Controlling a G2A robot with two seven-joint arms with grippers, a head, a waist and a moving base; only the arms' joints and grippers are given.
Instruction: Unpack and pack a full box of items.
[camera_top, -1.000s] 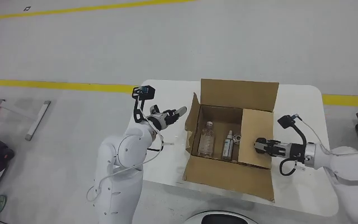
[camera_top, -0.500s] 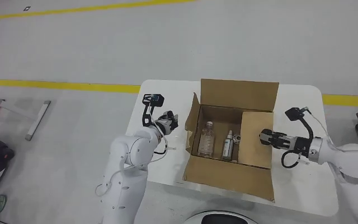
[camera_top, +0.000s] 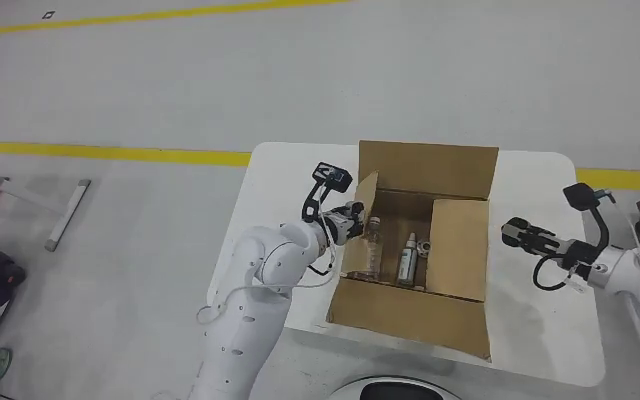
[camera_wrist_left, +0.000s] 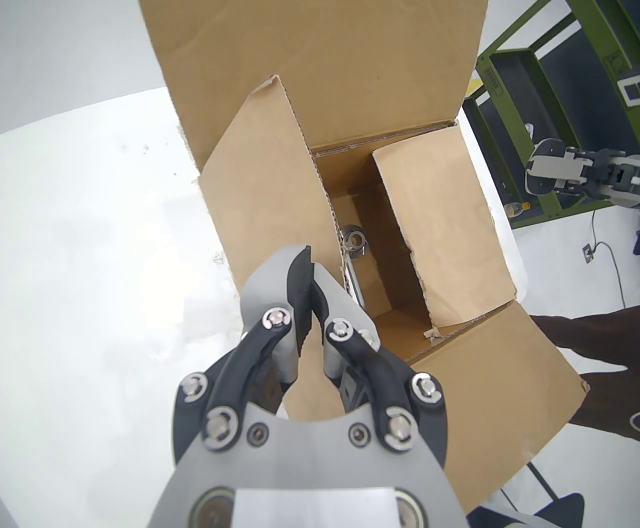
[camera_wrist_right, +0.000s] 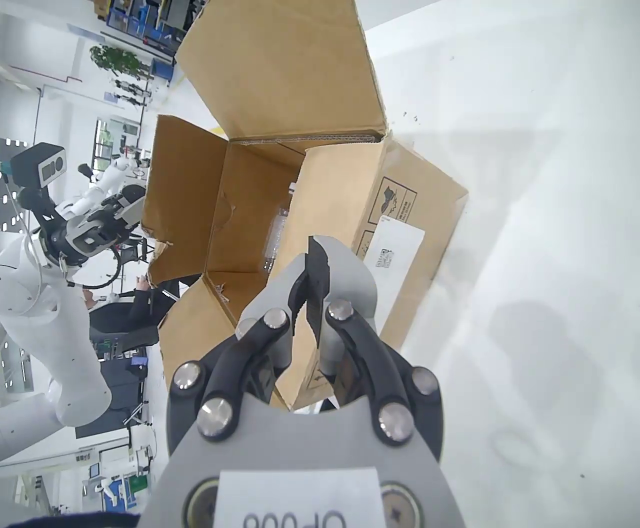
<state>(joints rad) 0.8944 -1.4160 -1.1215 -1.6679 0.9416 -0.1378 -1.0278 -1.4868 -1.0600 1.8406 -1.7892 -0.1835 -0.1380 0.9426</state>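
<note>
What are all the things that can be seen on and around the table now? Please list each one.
Cardboard box: one, brown, open, on the table.
Clear bottle: one, transparent, inside the box.
Small bottle: one, pale, inside the box, beside the clear bottle.
Metal ring: one, grey, inside the box.
Table: one, white.
Green rack: one, beyond the table.
Left gripper: grey and black, shut, at a side flap of the box.
Right gripper: grey and black, shut, over the table, at the opposite side of the box.
</note>
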